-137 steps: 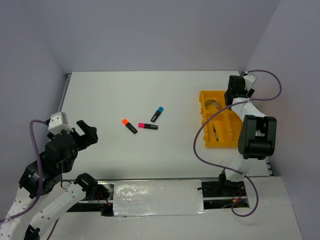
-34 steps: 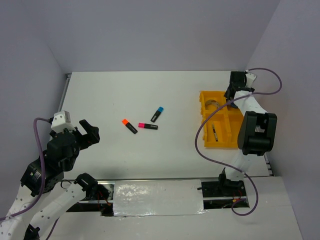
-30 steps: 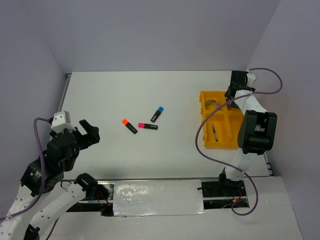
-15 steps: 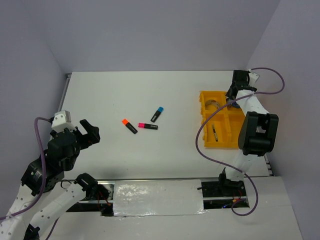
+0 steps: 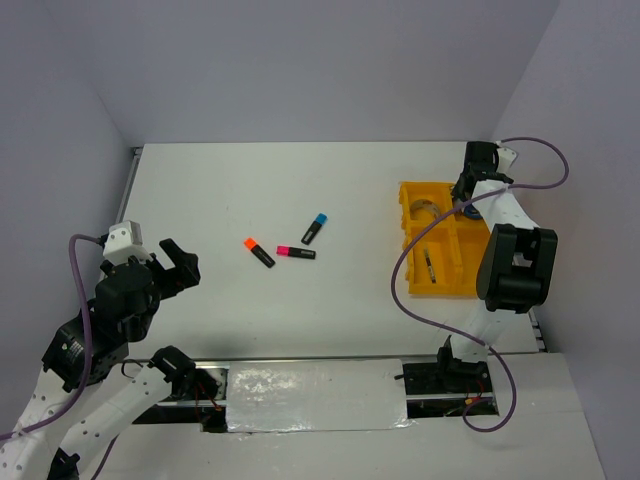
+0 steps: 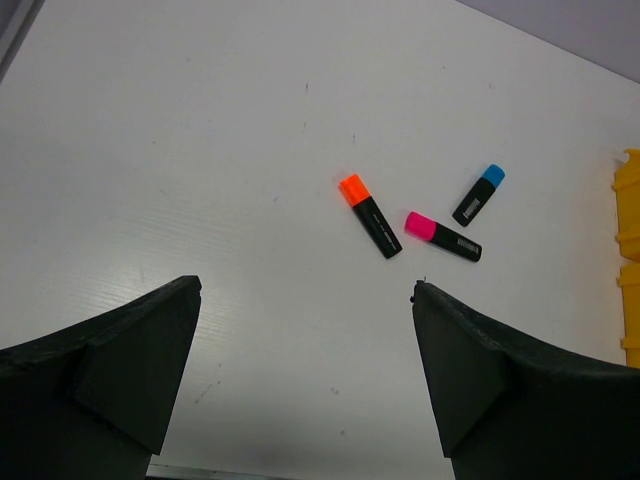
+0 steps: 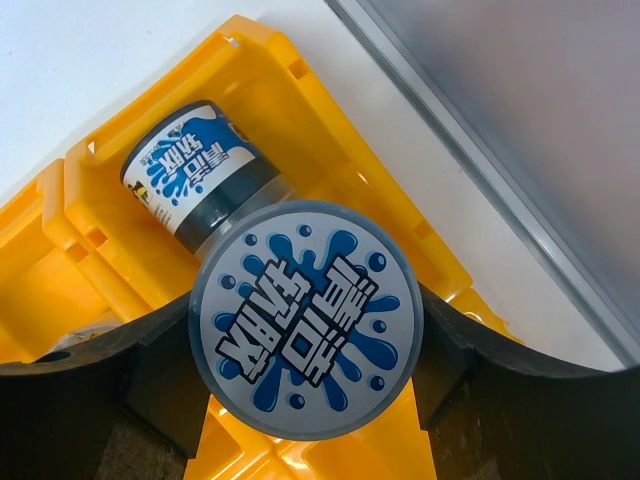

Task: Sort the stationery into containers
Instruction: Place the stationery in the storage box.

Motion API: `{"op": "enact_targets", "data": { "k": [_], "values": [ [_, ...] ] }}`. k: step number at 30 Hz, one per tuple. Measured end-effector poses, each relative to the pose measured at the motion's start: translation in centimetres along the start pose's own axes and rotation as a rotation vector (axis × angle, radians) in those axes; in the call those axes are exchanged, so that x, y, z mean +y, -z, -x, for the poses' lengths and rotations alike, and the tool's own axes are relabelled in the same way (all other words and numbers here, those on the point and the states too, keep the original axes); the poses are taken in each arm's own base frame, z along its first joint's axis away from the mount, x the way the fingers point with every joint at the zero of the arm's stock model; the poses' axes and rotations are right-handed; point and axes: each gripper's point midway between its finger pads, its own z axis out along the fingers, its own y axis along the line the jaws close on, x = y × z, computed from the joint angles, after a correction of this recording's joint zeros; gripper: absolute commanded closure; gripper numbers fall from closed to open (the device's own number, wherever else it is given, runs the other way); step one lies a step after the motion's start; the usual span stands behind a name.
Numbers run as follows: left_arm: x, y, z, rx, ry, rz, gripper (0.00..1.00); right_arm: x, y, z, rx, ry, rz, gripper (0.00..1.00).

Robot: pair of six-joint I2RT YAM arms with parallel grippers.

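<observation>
My right gripper is shut on a blue-white jar and holds it over the far right compartment of the yellow tray. A second blue-white jar lies in that compartment. In the top view the tray holds a silvery tape ring and a pen; the right gripper is at its far right corner. Three markers lie mid-table: orange cap, pink cap, blue cap. My left gripper is open and empty, above the table short of them.
A metal rail runs along the table's right edge just beyond the tray. The side walls stand close on the left and right. A foil-covered strip lies between the arm bases at the near edge.
The right gripper has shifted slightly to the right over the tray's far corner, still holding the jar. The left arm has barely moved.
</observation>
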Motion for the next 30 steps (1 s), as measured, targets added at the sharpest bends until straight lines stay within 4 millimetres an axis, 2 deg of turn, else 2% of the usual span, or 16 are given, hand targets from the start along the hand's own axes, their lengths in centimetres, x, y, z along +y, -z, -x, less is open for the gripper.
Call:
{"op": "enact_targets", "data": {
  "k": [15, 23, 26, 27, 29, 30],
  "values": [
    [0.0, 0.0, 0.0, 0.000, 0.000, 0.000, 0.01, 0.6, -1.6, -1.4, 0.058, 0.045, -0.006, 0.78],
    [0.0, 0.0, 0.0, 0.000, 0.000, 0.000, 0.01, 1.2, -2.2, -1.1, 0.065, 0.056, 0.004, 0.74],
    [0.0, 0.0, 0.0, 0.000, 0.000, 0.000, 0.01, 1.4, -2.4, -1.1, 0.063, 0.054, 0.012, 0.62],
    [0.0, 0.0, 0.0, 0.000, 0.000, 0.000, 0.01, 1.5, -2.4, -1.2, 0.061, 0.052, 0.015, 0.45],
    [0.0, 0.0, 0.0, 0.000, 0.000, 0.000, 0.01, 1.6, -2.6, -1.4, 0.059, 0.049, 0.023, 0.33],
    [0.0, 0.0, 0.0, 0.000, 0.000, 0.000, 0.01, 1.7, -2.7, -1.8, 0.063, 0.047, 0.026, 0.21]
  ]
}}
